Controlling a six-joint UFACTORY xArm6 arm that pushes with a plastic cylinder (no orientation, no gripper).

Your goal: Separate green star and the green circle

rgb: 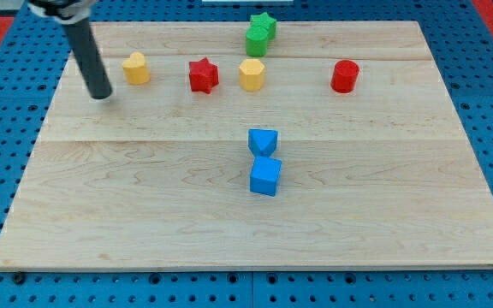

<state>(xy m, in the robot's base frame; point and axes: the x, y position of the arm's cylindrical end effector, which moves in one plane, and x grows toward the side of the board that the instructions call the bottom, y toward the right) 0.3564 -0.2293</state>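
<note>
The green star sits at the board's top edge, touching the green circle just below and left of it. My tip is far to the view's left, on the board, just left of and slightly below the yellow block. It touches no block.
A red star, a yellow hexagon and a red cylinder lie in a row below the green pair. A blue triangle-like block touches a blue cube at the middle. The wooden board lies on a blue pegboard.
</note>
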